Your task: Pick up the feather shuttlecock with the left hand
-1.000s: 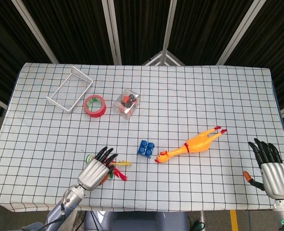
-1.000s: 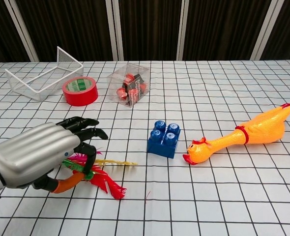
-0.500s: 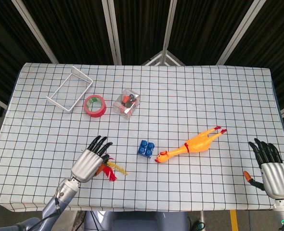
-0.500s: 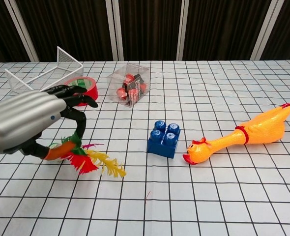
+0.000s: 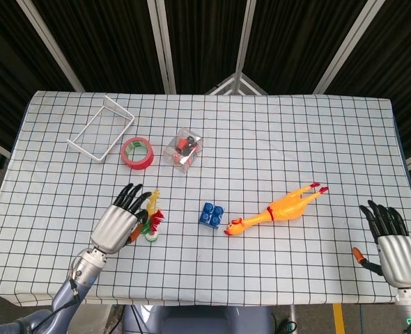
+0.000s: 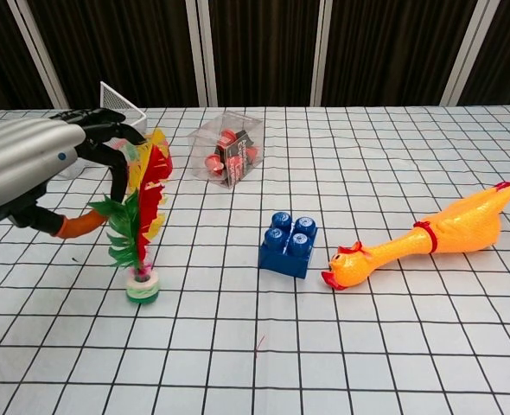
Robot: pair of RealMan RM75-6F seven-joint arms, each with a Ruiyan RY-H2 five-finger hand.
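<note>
The feather shuttlecock (image 6: 143, 220) has red, yellow and green feathers and a white and green base. It hangs upright above the checked cloth, base down, at the left of the chest view. My left hand (image 6: 35, 173) pinches its feathers between thumb and a finger from the left. From the head view the shuttlecock (image 5: 151, 221) sits beside the same left hand (image 5: 118, 224). My right hand (image 5: 392, 247) hovers above the table's right front edge, fingers spread and holding nothing.
A blue toy brick (image 6: 289, 244) and a rubber chicken (image 6: 423, 238) lie right of the shuttlecock. A red tape roll (image 5: 136, 152), a clear box of small parts (image 6: 226, 159) and a white wire basket (image 5: 101, 128) stand further back.
My left hand has lifted the shuttlecock off the cloth and moved it back and up. The shuttlecock swung from lying flat to hanging upright. The right hand stayed still.
</note>
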